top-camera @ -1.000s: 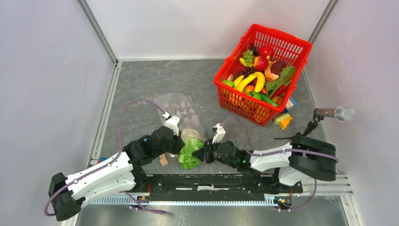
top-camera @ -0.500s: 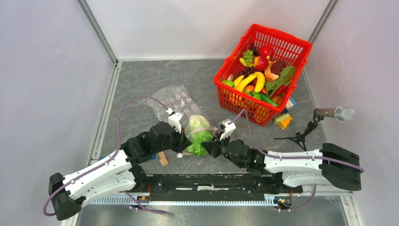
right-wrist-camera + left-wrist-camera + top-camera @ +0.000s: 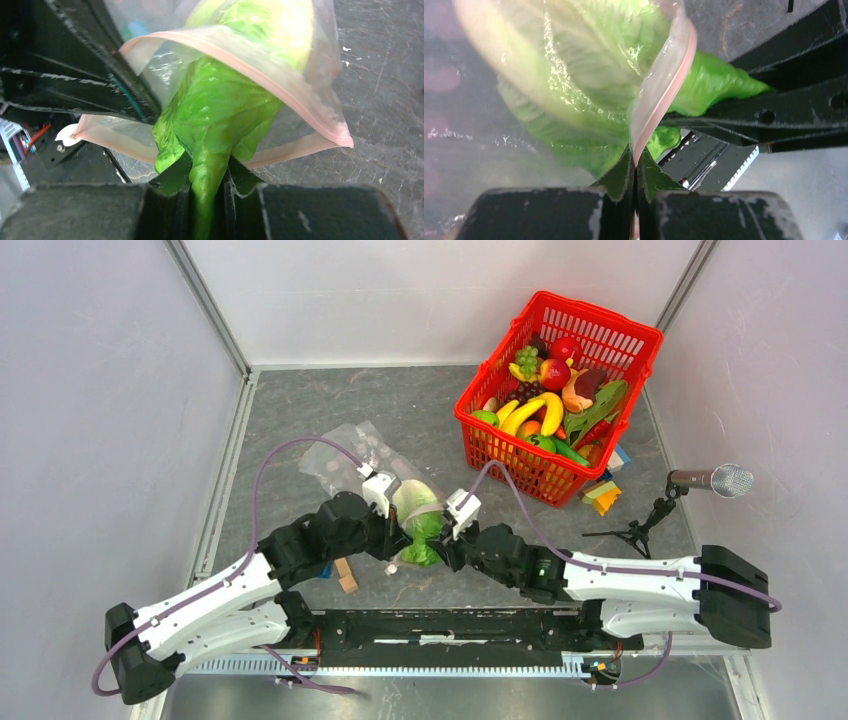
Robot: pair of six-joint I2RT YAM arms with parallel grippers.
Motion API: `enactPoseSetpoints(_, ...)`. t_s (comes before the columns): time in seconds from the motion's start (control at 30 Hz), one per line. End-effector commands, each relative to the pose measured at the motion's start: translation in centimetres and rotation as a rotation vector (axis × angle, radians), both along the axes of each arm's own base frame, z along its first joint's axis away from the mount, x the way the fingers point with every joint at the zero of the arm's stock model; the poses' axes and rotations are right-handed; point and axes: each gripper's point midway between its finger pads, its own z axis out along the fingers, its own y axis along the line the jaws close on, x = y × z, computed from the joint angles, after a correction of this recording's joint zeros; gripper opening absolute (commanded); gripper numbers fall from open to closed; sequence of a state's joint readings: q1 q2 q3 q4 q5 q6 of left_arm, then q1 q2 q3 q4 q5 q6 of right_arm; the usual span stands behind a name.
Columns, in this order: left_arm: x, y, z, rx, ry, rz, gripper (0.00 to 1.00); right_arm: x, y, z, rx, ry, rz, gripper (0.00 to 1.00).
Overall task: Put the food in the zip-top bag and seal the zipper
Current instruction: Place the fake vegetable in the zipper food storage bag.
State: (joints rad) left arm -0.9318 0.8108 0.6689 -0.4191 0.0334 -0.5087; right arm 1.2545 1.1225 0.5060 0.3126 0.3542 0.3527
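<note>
Grey marbled table (image 3: 400, 405) fills the floor of a white-walled booth, with both arms reaching forward from their bases at its near edge. Just ahead of the left arm's base a small wooden cube (image 3: 347, 580) lies on the table.

The two claws meet near the middle. The left claw (image 3: 392, 540) is pressed together on the zipper (image 3: 669, 85); in the left wrist view its tips (image 3: 635, 160) pinch the pink strip, which rises from them in a curve. The right claw (image 3: 443, 540) is clamped on the narrow end of the lettuce (image 3: 425, 530), the bright green stem squeezed between its fingers (image 3: 207, 167).

The lettuce (image 3: 215, 110) sits partway in the mouth of the zip-top bag (image 3: 350, 455). In the right wrist view the zipper (image 3: 260, 65) loops open around it, with the pale leafy half inside the clear plastic and the darker end sticking out toward the right claw. The rest of the bag trails away to the far left across the table, crinkled and dotted.

Farther back on the right stands a red basket (image 3: 505, 450) heaped with more food, among it a banana (image 3: 535, 412) and red apples (image 3: 555, 372). A microphone (image 3: 715, 480) stands to the right of it.
</note>
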Motion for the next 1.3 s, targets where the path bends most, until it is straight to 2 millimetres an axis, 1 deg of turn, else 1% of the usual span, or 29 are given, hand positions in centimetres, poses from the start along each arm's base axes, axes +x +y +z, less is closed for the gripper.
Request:
enactPoseSetpoints(0.0,1.8,-0.4,3.8,-0.022,-0.139,0.010,0.02,-0.1,1.0,0.6,-0.120,-0.061,0.086,0.05)
enactPoseSetpoints(0.07,1.9,-0.9,4.5,-0.017,-0.157,-0.025,0.02,0.9,0.2,0.6,-0.129,-0.072,0.011,0.05)
enactPoseSetpoints(0.1,1.4,-1.6,4.5,-0.017,-0.148,-0.074,0.02,1.2,0.1,0.9,-0.122,-0.086,-0.002,0.06)
enactPoseSetpoints(0.2,0.7,-2.6,4.4,-0.002,-0.130,-0.166,0.02,1.4,0.6,1.6,-0.135,-0.155,0.032,0.06)
enactPoseSetpoints(0.27,0.4,-3.0,4.6,-0.008,-0.126,-0.192,0.02,1.4,0.6,1.6,-0.178,-0.203,0.060,0.07)
enactPoseSetpoints(0.33,0.2,-3.0,4.7,-0.005,-0.133,-0.212,0.02,1.1,0.6,1.8,-0.207,-0.251,0.109,0.07)
enactPoseSetpoints(0.43,1.0,-1.8,4.4,0.051,-0.162,-0.162,0.02,0.3,0.5,1.9,-0.246,-0.334,0.210,0.06)
enactPoseSetpoints(0.47,1.2,-1.4,4.4,0.068,-0.173,-0.149,0.02,0.3,0.3,2.0,-0.257,-0.348,0.216,0.06)
enactPoseSetpoints(0.53,1.4,-1.0,4.5,0.079,-0.197,-0.145,0.02,0.0,0.1,2.3,-0.271,-0.392,0.255,0.06)
enactPoseSetpoints(0.6,1.3,-1.3,4.8,0.069,-0.206,-0.167,0.02,0.1,0.0,2.8,-0.268,-0.421,0.254,0.06)
enactPoseSetpoints(0.7,0.6,-2.5,5.3,0.028,-0.201,-0.230,0.02,-0.1,0.3,3.5,-0.235,-0.449,0.267,0.07)
enactPoseSetpoints(0.8,0.0,-3.8,5.6,-0.019,-0.187,-0.285,0.02,0.8,0.3,3.4,-0.239,-0.416,0.198,0.06)
enactPoseSetpoints(0.87,-0.1,-4.4,5.7,-0.036,-0.179,-0.298,0.02,2.2,-0.8,3.2,-0.244,-0.371,0.072,0.05)
enactPoseSetpoints(0.9,-0.2,-4.7,5.8,-0.043,-0.173,-0.305,0.02,2.4,-1.2,3.1,-0.218,-0.353,0.036,0.05)
enactPoseSetpoints(0.93,-0.2,-4.8,5.7,-0.043,-0.169,-0.305,0.02,2.4,-1.5,3.3,-0.176,-0.336,0.014,0.02)
enactPoseSetpoints(0.97,-0.2,-4.8,5.6,-0.044,-0.159,-0.300,0.02,2.1,-1.7,3.8,-0.100,-0.328,0.019,0.00)
enactPoseSetpoints(1.0,-0.1,-4.8,5.4,-0.043,-0.149,-0.291,0.02,1.3,-1.8,4.2,-0.022,-0.334,0.063,0.00)
enactPoseSetpoints(1.07,-0.4,-4.7,5.0,-0.045,-0.127,-0.283,0.02,0.1,-1.8,5.3,0.116,-0.322,0.136,0.04)
enactPoseSetpoints(1.13,-0.6,-4.6,5.1,-0.071,-0.131,-0.282,0.02,-1.0,-1.2,5.6,0.121,-0.332,0.226,0.05)
enactPoseSetpoints(1.27,-1.3,-4.8,5.9,-0.104,-0.137,-0.320,0.02,-2.1,0.7,4.0,-0.016,-0.318,0.374,0.04)
